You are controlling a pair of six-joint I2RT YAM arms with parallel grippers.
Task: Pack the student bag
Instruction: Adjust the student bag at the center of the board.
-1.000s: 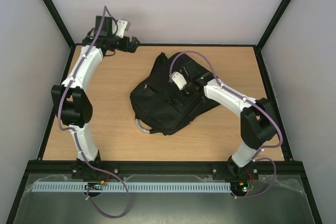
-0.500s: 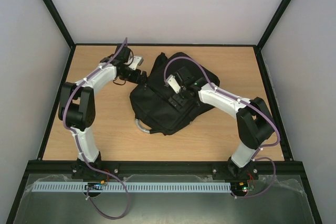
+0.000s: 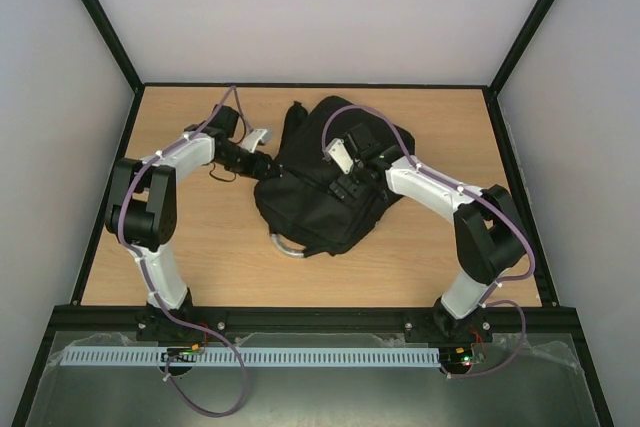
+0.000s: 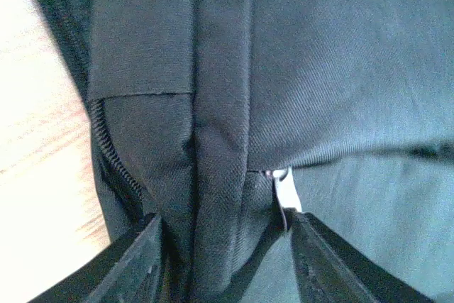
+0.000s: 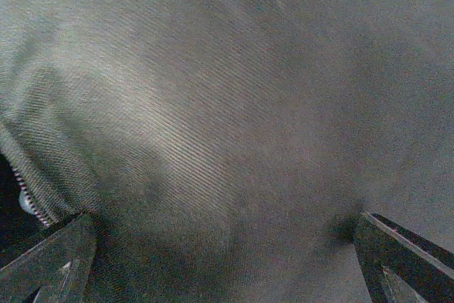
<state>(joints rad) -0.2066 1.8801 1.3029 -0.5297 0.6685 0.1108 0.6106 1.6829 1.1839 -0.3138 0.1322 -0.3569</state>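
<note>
The black bag [image 3: 320, 187] is lying slumped in the middle of the tabletop [image 3: 200, 257], grey handle loop poking out toward me. My left hand [image 4: 227, 253] has its fingers spread around a ridge of fabric at the bag's left edge, right beside a silver zipper pull [image 4: 282, 188], not pinched yet as far as I can see. My right hand [image 5: 220, 260] is wide open, pressed onto the top panel. No loose items in view, so packing could be finished or pending. Can't tell if the zip's fully closed.
</note>
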